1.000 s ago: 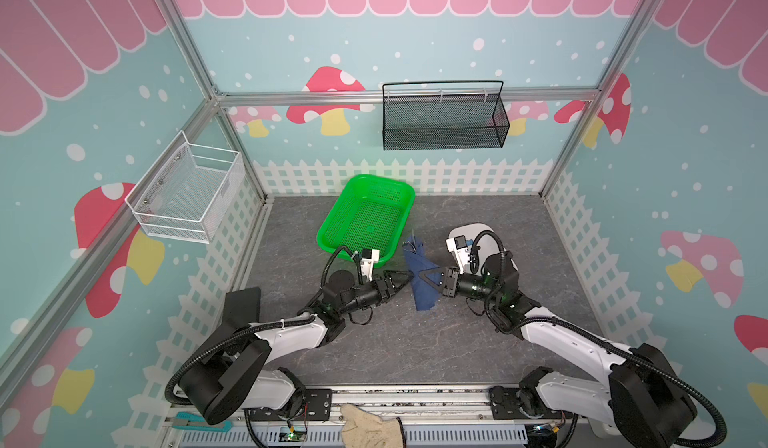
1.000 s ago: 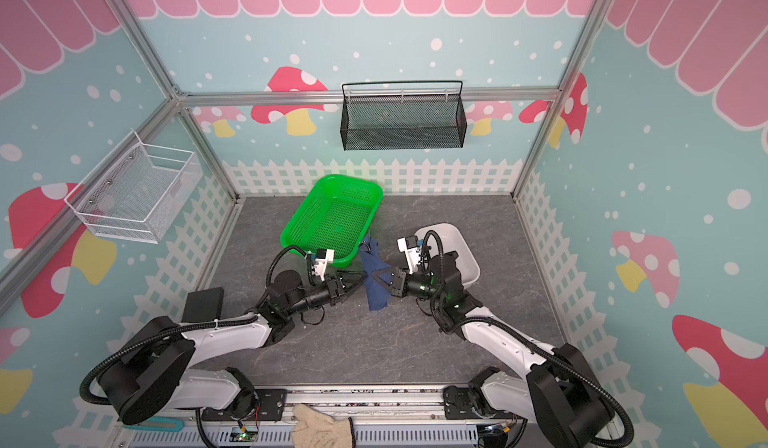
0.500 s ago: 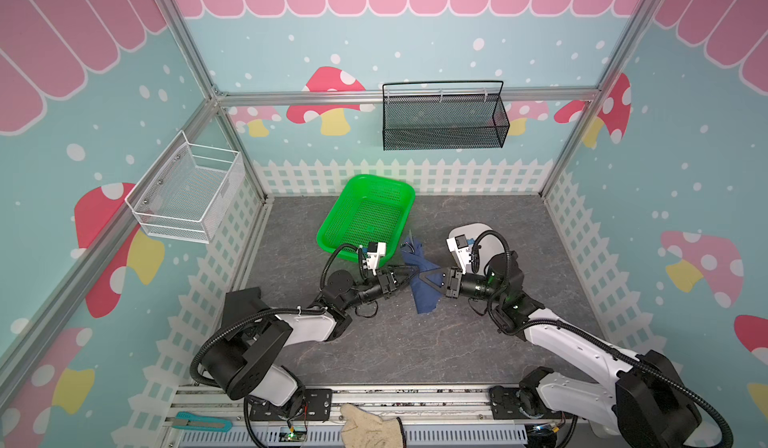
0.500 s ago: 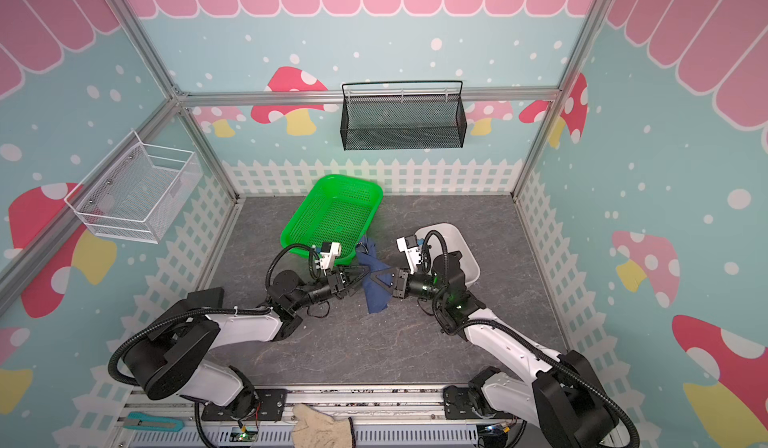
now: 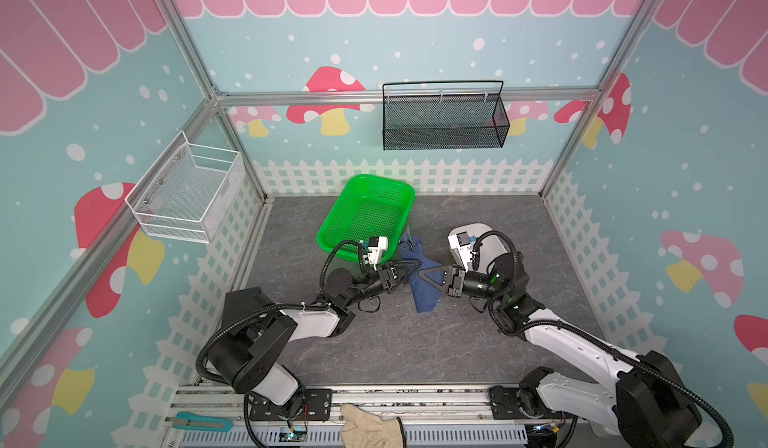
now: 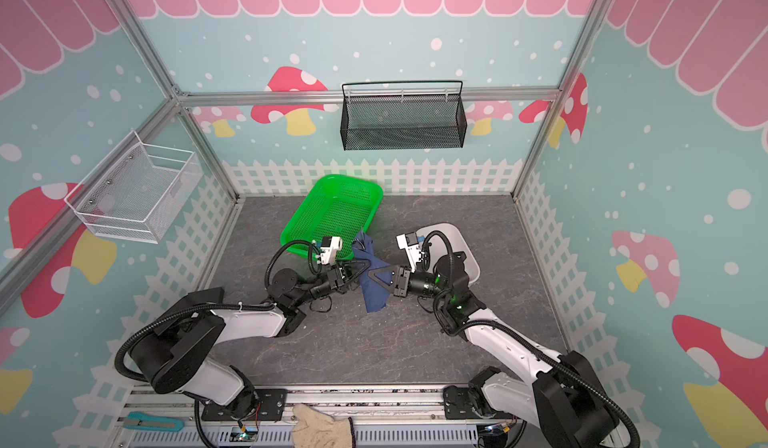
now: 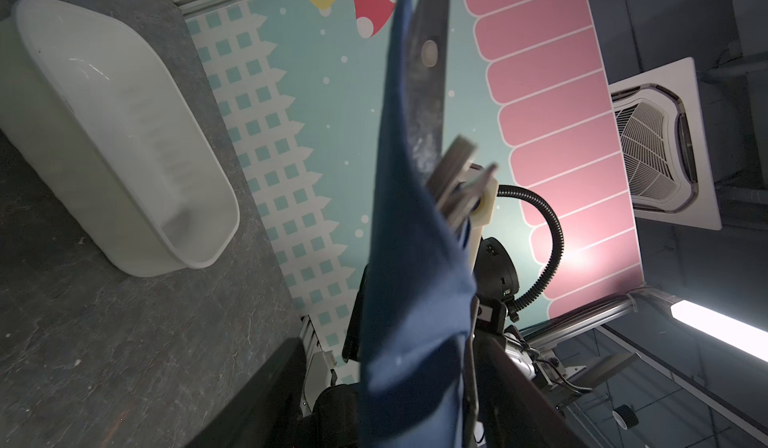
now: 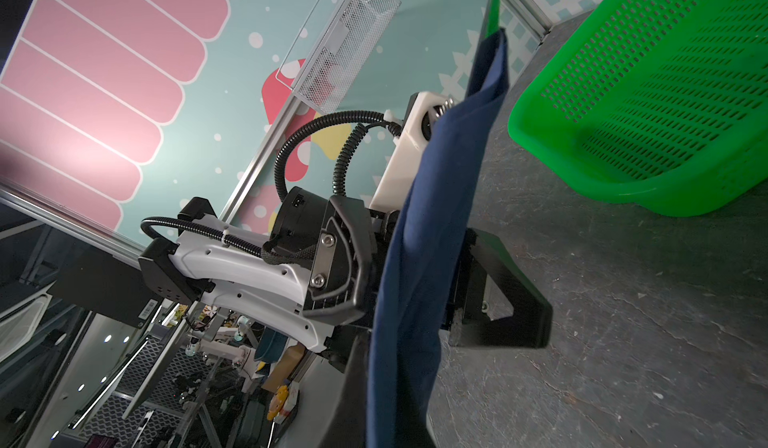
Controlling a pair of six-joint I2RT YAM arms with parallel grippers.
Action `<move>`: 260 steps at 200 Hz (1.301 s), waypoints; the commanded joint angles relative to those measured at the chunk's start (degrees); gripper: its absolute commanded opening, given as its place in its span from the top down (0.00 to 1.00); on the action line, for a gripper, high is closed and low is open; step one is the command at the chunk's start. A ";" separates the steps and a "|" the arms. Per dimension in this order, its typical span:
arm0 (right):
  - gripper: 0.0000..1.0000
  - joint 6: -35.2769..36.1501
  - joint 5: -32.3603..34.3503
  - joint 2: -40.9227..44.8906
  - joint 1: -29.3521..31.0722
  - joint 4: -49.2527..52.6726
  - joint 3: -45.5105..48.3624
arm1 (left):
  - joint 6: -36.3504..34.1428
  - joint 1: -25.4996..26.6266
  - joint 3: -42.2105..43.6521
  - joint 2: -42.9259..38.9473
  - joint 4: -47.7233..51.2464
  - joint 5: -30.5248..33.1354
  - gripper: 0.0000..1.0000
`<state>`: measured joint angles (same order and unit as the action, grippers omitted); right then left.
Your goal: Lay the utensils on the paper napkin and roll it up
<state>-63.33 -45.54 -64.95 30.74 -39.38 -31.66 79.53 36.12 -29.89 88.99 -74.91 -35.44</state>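
The navy paper napkin (image 5: 424, 294) (image 6: 376, 294) hangs off the floor as a loose folded bundle between my two arms. My right gripper (image 5: 420, 274) (image 6: 372, 276) (image 8: 386, 363) is shut on it. Silver utensils (image 7: 457, 171) poke out of the folds in the left wrist view. A thin utensil tip (image 5: 409, 234) (image 8: 492, 9) sticks out at the far end, by the basket. My left gripper (image 5: 417, 268) (image 6: 365, 268) (image 7: 392, 342) is open. Its fingers (image 8: 507, 296) stand on either side of the napkin (image 7: 415, 279) (image 8: 432, 238), and I cannot tell if they touch it.
A green perforated basket (image 5: 322, 240) (image 8: 623, 167) sits just behind the napkin. A white tub (image 5: 496, 238) (image 7: 124, 134) stands behind my right wrist. A black mesh basket (image 5: 442, 121) and a white wire basket (image 5: 187, 192) hang on the walls. A beige glove (image 5: 370, 425) lies on the front rail.
My left gripper has reached up and right to the napkin, and its fingers now straddle the bundle. My right gripper has kept its hold and barely moved.
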 commanded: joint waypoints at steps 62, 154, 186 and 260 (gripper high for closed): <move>0.96 -4.79 -3.77 -2.11 -0.18 -10.90 0.90 | 1.58 0.79 -2.98 0.92 -3.51 -1.03 0.42; 0.95 -5.08 -4.23 -3.18 -0.18 -11.70 1.52 | 2.74 1.10 -3.35 1.29 -5.42 -0.22 0.62; 0.95 -5.25 -3.50 -2.93 -0.24 -11.69 2.13 | 2.74 1.07 -2.90 0.86 -5.76 0.45 0.72; 0.93 -4.83 -2.31 -2.46 -0.21 -9.99 2.04 | 2.23 1.06 -2.02 -0.39 -5.86 2.02 0.85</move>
<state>-67.85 -48.49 -68.16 30.74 -47.62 -29.95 81.21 36.95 -32.18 90.11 -77.87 -34.94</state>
